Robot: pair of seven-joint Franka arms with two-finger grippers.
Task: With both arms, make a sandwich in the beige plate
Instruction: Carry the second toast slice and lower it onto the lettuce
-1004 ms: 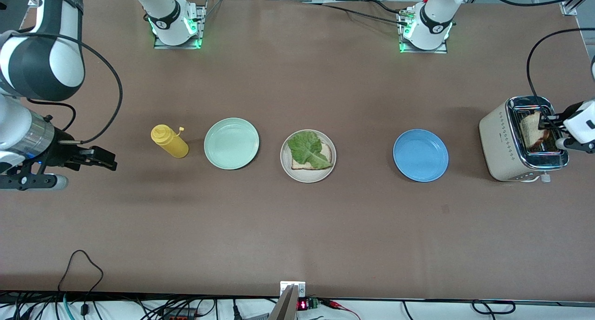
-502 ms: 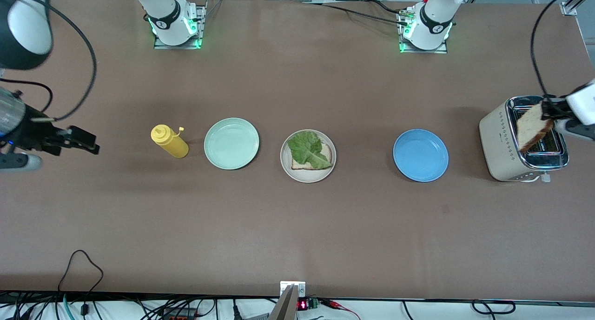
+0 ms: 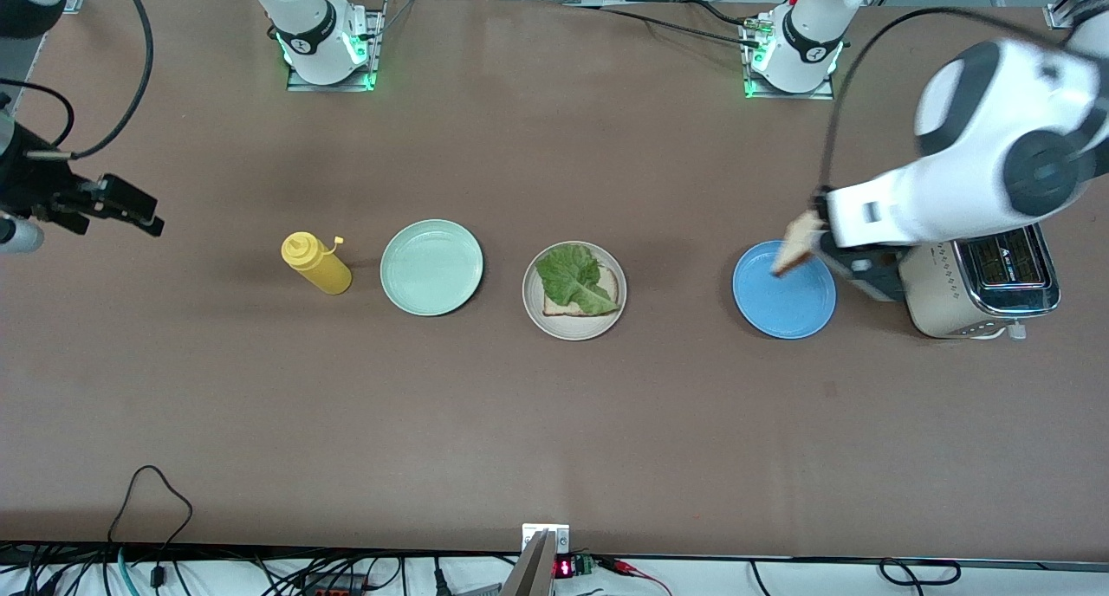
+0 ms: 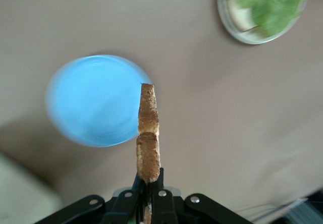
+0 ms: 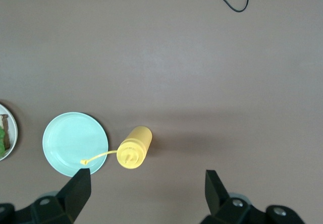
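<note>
Over the blue plate point(image 3: 784, 289), toward the left arm's end of the table, your left gripper point(image 4: 149, 196) pinches a toasted bread slice point(image 3: 798, 242) by one edge, so the slice juts out edge-on in the left wrist view. It is light brown with a darker, rough crust.

The main risk, as a judgement: the grip covers only a narrow strip of crust, so a quick swing could let the slice pivot or slip and fall onto the blue plate or the table point(image 3: 554, 423). A tilted release could also drag the lettuce leaf point(image 3: 574, 277) aside.

The beige plate point(image 3: 574, 331) sits at the middle of the table, between the blue plate and the mint-green plate point(image 3: 431, 267). It is round, off-white, with a shallow rim. On it lies one bread slice point(image 3: 611, 284) with the crinkled green lettuce leaf on top; the top slice is not yet placed.

Your right gripper point(image 5: 146, 186) waits in the air at the right arm's end of the table, fingers spread wide and empty, near the yellow squeeze bottle point(image 3: 316, 263). The toaster point(image 3: 979, 284) stands beside the blue plate.
</note>
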